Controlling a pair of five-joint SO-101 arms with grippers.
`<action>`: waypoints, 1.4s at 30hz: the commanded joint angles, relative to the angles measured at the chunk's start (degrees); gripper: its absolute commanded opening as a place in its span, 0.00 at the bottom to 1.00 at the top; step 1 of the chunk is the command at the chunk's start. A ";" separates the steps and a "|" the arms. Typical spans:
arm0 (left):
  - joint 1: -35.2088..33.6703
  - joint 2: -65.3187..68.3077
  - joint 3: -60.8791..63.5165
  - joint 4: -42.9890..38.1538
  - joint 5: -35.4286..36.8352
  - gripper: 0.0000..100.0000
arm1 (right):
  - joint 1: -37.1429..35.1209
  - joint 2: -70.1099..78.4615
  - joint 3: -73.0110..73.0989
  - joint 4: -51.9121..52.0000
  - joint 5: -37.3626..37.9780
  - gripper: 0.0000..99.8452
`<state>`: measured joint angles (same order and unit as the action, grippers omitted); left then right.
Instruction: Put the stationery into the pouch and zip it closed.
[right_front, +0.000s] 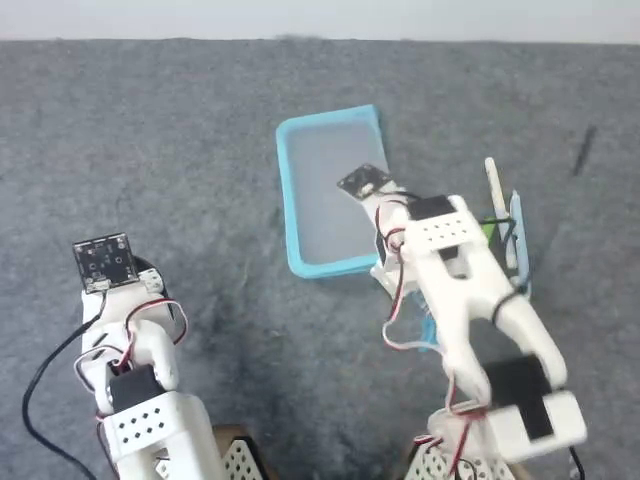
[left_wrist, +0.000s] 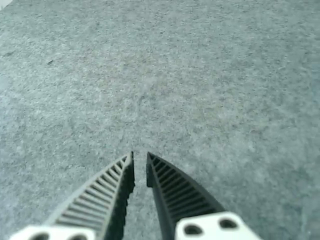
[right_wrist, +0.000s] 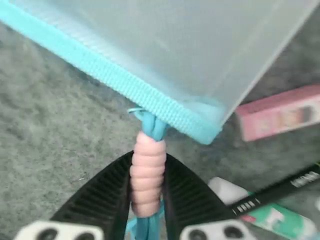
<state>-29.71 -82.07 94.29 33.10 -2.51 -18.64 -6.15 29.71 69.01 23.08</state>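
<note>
One pink zipper pull (right_wrist: 147, 175) clamped tight in right gripper (right_wrist: 149, 156), at one pouch (right_wrist: 165, 50) corner; left gripper (left_wrist: 140, 155) jaws nearly together.

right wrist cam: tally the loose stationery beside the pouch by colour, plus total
Pink box: 1
Black pen: 1
Green-and-white item: 1
Total: 3
</note>
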 joint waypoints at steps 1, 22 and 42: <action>1.76 0.44 -3.12 3.25 -0.44 0.04 | -0.22 -12.88 -0.35 1.10 -4.04 0.01; 1.58 0.44 -4.79 8.18 -2.46 0.04 | -0.31 -2.33 7.91 0.13 -2.02 0.19; 1.58 0.44 -4.35 8.00 -2.46 0.04 | -0.13 -0.57 13.54 -7.25 -13.36 0.08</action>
<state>-28.04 -82.07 92.70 40.92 -4.00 -18.90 -6.42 43.16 62.86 11.12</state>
